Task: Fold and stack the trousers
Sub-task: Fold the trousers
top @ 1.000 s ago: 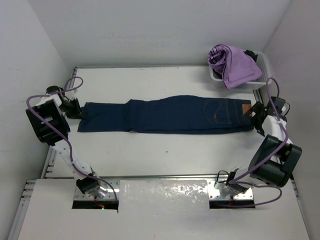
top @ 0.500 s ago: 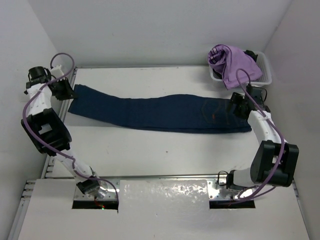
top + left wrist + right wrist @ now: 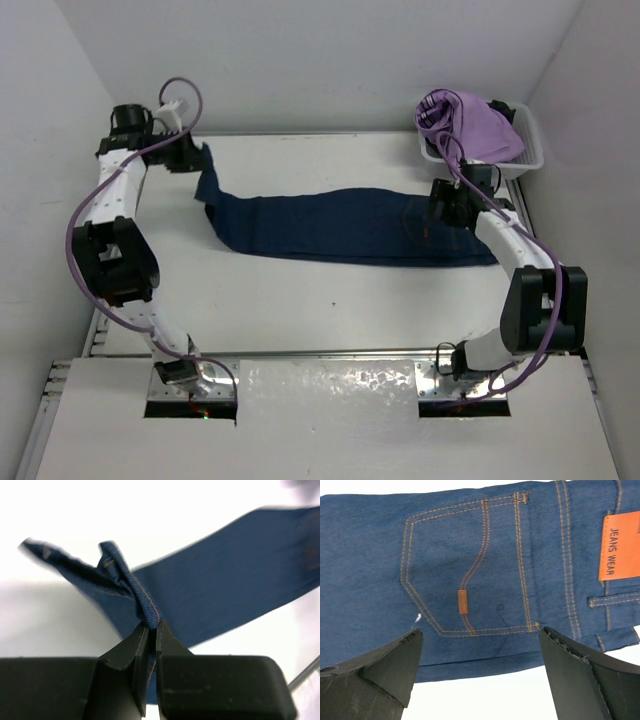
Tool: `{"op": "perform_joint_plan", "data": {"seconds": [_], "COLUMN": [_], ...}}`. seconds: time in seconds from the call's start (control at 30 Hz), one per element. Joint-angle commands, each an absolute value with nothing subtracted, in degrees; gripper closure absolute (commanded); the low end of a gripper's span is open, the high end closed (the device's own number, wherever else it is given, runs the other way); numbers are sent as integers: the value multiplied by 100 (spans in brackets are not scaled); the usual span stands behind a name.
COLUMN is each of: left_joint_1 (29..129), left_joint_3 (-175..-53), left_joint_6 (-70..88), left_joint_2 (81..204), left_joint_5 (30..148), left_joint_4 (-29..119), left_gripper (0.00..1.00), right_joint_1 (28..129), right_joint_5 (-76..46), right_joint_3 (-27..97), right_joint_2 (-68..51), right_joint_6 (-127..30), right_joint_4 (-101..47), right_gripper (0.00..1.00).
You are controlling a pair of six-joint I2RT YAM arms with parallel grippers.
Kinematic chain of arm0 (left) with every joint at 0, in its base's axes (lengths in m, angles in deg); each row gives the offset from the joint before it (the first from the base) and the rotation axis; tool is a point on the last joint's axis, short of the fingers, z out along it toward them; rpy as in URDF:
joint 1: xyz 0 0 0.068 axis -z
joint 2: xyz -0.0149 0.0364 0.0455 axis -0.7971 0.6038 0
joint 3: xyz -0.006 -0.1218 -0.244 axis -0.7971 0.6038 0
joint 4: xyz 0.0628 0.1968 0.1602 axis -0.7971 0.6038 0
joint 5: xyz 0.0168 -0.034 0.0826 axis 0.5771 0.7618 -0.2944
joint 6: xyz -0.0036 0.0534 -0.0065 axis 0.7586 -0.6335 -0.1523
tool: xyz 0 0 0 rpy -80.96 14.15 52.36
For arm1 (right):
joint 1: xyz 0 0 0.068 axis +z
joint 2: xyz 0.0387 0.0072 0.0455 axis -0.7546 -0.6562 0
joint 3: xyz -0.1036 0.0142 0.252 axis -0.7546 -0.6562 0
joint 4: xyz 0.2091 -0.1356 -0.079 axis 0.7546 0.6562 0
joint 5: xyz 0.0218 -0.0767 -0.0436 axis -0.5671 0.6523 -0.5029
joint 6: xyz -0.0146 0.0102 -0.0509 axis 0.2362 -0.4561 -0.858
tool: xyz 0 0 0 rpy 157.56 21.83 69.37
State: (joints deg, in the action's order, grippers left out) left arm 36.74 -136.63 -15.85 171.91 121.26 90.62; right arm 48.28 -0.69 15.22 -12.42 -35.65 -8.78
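Lengthwise fold in hand, I'd say: left gripper [image 3: 150, 630] is clamped on the hem of the trousers [image 3: 340, 225], raised at ten o'clock. The right gripper [image 3: 481, 632] hovers spread over the waist at three. Next, carry the hem waistward.

Patch [image 3: 618, 546], orange, on trousers [image 3: 370, 580]: "JEANS WEAR" in dark capitals, running sideways. Small tab [image 3: 463, 601] on back pocket [image 3: 435, 565]: lettering, if any, unreadable.

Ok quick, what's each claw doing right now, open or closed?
Left claw: closed, pinching the jeans at a leg end.
Right claw: open over the back pocket, holding nothing.
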Motion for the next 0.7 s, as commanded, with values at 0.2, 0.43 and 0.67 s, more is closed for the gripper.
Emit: {"op": "perform_joint_plan", "data": {"seconds": [0.2, 0.43, 0.67], "left_joint_1": [5212, 6480, 7297], "left_joint_3": [-14323, -14367, -14429], "left_joint_6": [-82, -37, 41], "left_joint_2": [17102, 17471, 17840], "left_joint_5": [12821, 12364, 12030], "left_joint_4": [7542, 7217, 6910], "left_gripper": [100, 100, 100], "right_joint_1": [4811, 4803, 4767], "right_joint_5": [-660, -669, -660], "right_joint_3": [1647, 1604, 1305], "right_joint_2": [-1093, -829, -504], "right_joint_6": [-3139, -3252, -3253], "right_joint_4": [-1154, -1119, -1093], "right_gripper": [5, 5, 5]}}
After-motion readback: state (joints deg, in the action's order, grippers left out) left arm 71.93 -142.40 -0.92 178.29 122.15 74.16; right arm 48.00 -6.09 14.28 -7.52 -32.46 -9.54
